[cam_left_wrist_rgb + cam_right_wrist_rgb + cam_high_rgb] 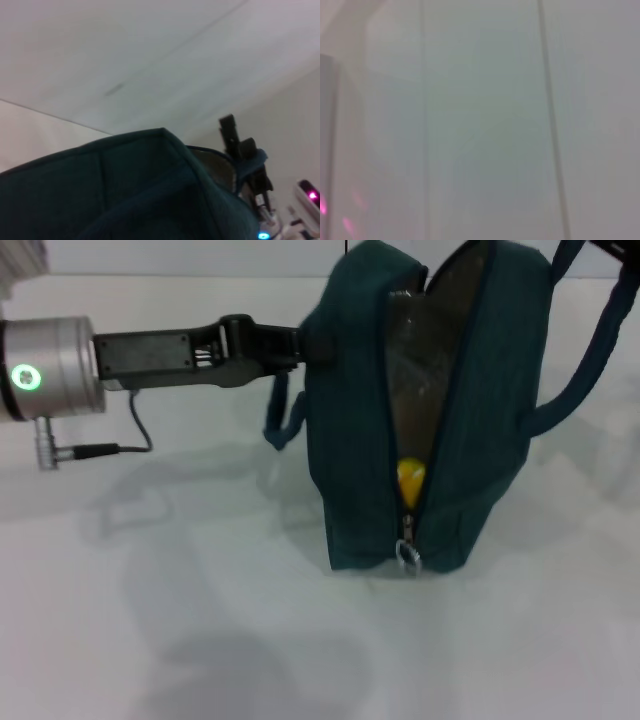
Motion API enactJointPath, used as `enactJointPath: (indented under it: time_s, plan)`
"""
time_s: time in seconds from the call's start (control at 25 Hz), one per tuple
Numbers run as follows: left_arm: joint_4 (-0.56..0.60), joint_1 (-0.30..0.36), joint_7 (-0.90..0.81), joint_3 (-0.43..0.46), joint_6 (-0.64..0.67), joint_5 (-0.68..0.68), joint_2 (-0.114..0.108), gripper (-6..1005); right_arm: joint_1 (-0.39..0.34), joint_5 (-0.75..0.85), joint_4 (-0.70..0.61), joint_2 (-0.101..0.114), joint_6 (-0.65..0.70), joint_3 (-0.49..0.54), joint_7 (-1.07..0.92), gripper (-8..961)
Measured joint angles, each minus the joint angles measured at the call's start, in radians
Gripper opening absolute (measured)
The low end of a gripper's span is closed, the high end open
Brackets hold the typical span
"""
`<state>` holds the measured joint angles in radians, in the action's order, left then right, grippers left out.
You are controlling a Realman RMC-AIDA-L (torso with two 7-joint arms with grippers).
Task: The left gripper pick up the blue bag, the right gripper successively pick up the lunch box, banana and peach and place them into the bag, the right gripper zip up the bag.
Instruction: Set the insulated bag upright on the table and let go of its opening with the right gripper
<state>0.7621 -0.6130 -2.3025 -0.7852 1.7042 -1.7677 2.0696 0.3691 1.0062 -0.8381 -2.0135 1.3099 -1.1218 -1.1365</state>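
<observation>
Here, nearest me, the small metal ring zipper pull [408,555] hangs at the bottom of the open zipper slit, close to the white desk [200,640]. A yellow piece [410,478], likely the banana, shows just above it inside the upright dark blue fabric bag [350,440]. My left gripper [300,343] is clamped on the bag's upper side edge, holding it standing. Zipping seems next: I should keep the bag taut while the pull runs up the slit. My right gripper is out of the head view, so I cannot tell its state. The desk in front is bare; the strap [590,350] loops off on the right.
</observation>
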Motion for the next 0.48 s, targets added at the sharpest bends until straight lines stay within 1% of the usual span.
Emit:
enactJointPath:
  time_s: [0.08,0.12,0.2,0.32,0.4,0.48]
  plan:
    - [-0.078,-0.024,0.046,-0.001,-0.019,-0.031,-0.002,63,0.016,0.017,-0.001,0.002,-0.009,-0.033,-0.029,641]
    - [-0.104,-0.034,0.058,-0.001,-0.03,-0.054,-0.002,63,0.037,0.055,0.0,0.003,-0.043,-0.057,-0.064,641]
    - [-0.142,-0.052,0.073,-0.002,-0.043,-0.097,-0.003,63,0.06,0.123,0.004,0.004,-0.098,-0.065,-0.107,640]
    - [-0.139,-0.056,0.093,-0.001,-0.05,-0.106,-0.002,63,0.087,0.256,0.011,0.002,-0.189,-0.069,-0.176,638]
    - [-0.139,-0.055,0.103,0.0,-0.072,-0.107,-0.003,63,0.088,0.294,0.013,0.0,-0.221,-0.07,-0.19,637]
    - [-0.142,-0.051,0.111,0.002,-0.099,-0.108,-0.01,63,0.089,0.318,0.015,0.0,-0.254,-0.076,-0.207,636]
